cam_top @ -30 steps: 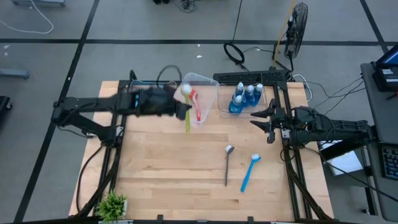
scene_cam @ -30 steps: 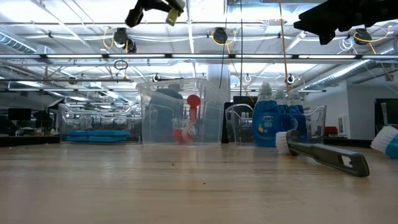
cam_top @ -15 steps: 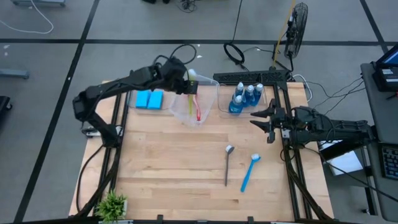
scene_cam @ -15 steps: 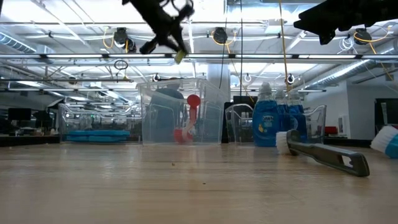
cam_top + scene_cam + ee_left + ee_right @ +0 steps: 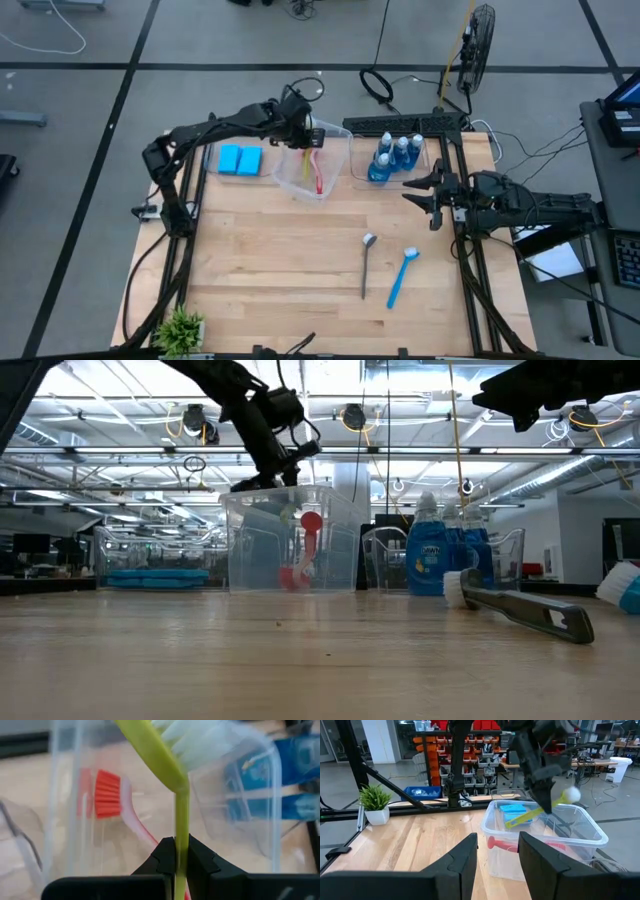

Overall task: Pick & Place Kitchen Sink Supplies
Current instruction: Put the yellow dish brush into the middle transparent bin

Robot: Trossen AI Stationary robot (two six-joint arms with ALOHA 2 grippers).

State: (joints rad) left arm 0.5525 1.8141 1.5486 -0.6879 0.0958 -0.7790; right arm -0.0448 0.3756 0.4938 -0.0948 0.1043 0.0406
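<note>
Near the table's [image 5: 260, 260] front left corner: a small green plant [image 5: 180, 328]. Farther back on the left, two flat blue sponges [image 5: 240, 159] side by side in a clear bin at the rear. Just right of them, the left gripper [image 5: 309, 134] poised over the middle clear bin [image 5: 298, 183], jaws closed tight on the thin handle of a yellow brush [image 5: 172, 765]; white bristle head up, handle slanting down into the bin from above its rim. Inside that same bin, a red brush [image 5: 318, 170] leaning against the front wall, its red bristles plain in the left wrist view. Next bin to the right [image 5: 358, 178]: blue bottles [image 5: 395, 155] with pale caps, standing upright in a cluster.

On bare wood in front of that bin, well apart from it: a grey brush [image 5: 366, 263] with its white head toward the back, and just beside it on the right a blue brush [image 5: 400, 276], white head toward the back, handle angled toward the front. Neither touched by anything.

At the right edge of the table, the right gripper [image 5: 425, 192] hovering off the surface beside the bottle bin, jaws parted and empty, pointing toward the table's middle.
</note>
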